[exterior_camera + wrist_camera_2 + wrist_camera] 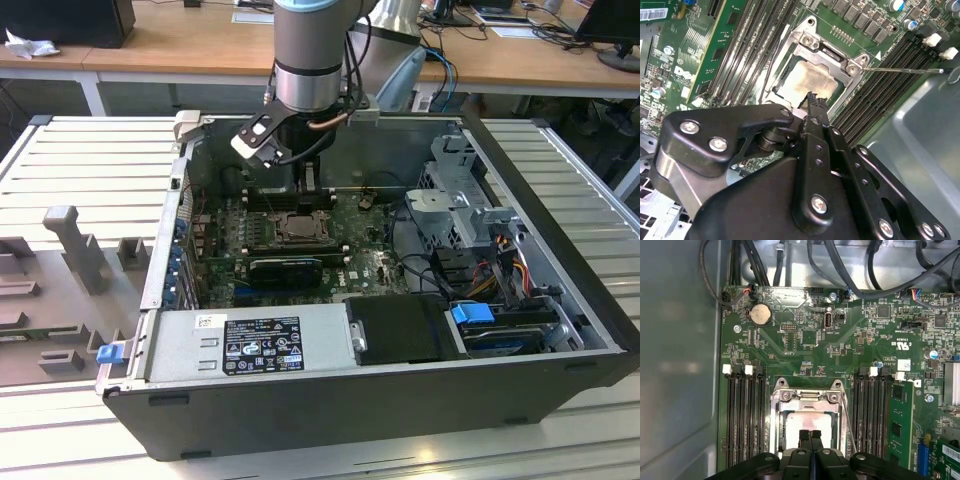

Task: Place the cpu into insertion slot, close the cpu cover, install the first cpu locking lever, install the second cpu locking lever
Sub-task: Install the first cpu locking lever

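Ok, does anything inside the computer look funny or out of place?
Yes. A thin metal lever sticks out sideways from the cpu cover, across the memory slots. The cpu also looks smudged brown.

No lettering can be made out. A black label (262, 345) with white print and a small white sticker (211, 322) sit on the grey power supply (322, 328). The green motherboard (810, 347) carries fine white lettering and a white square sticker (904, 364). A white triangle (878, 54) is printed just beside the insertion slot (812, 42).
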### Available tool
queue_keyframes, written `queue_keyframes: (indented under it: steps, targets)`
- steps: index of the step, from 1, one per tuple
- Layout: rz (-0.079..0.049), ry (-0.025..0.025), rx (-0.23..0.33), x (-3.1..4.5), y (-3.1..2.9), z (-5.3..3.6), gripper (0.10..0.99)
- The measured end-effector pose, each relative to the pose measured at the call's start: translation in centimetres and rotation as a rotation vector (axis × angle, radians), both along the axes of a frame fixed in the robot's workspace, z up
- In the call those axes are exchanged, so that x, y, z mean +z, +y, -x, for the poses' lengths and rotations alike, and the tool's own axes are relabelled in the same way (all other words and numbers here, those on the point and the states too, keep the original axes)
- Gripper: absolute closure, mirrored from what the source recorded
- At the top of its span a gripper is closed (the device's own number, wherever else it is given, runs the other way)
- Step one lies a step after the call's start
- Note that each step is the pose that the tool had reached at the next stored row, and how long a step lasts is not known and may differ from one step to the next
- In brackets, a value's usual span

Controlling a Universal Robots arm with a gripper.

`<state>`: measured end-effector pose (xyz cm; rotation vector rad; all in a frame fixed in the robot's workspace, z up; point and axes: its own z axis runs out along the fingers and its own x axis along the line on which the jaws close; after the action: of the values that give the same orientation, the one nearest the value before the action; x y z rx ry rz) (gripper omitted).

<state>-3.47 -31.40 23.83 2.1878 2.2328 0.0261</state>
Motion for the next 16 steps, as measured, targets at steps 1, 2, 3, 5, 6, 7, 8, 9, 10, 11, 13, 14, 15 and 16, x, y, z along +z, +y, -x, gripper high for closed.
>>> queue_keyframes:
  steps: [1,2,3,5,6,7,8,9,10,11,13,14,15,16]
  targets:
    - [0.0,0.0,0.0,0.1,0.0,0.0,0.98]
    - [0.0,0.0,0.0,0.29,0.0,0.0,0.98]
    - [0.0,0.0,0.0,0.39,0.0,0.0,0.98]
    - [0.0,0.0,0.0,0.75,0.0,0.0,0.98]
    - [0.0,0.0,0.0,0.87,0.0,0.0,0.98]
    - [0.0,0.0,0.0,1.0,0.0,0.0,0.98]
    - [0.0,0.0,0.0,1.1,0.0,0.0,0.98]
    - [0.0,0.0,0.0,1.21,0.0,0.0,0.98]
    - [0.0,0.0,0.0,1.5,0.0,0.0,0.98]
    - [0.0,0.0,0.0,1.86,0.0,0.0,0.98]
    - [0.0,0.0,0.0,2.72,0.0,0.0,0.98]
    - [0.0,0.0,0.0,3.04,0.0,0.0,0.98]
    - [0.0,0.0,0.0,3.66,0.0,0.0,0.98]
    - [0.0,0.0,0.0,4.42,0.0,0.0,0.98]
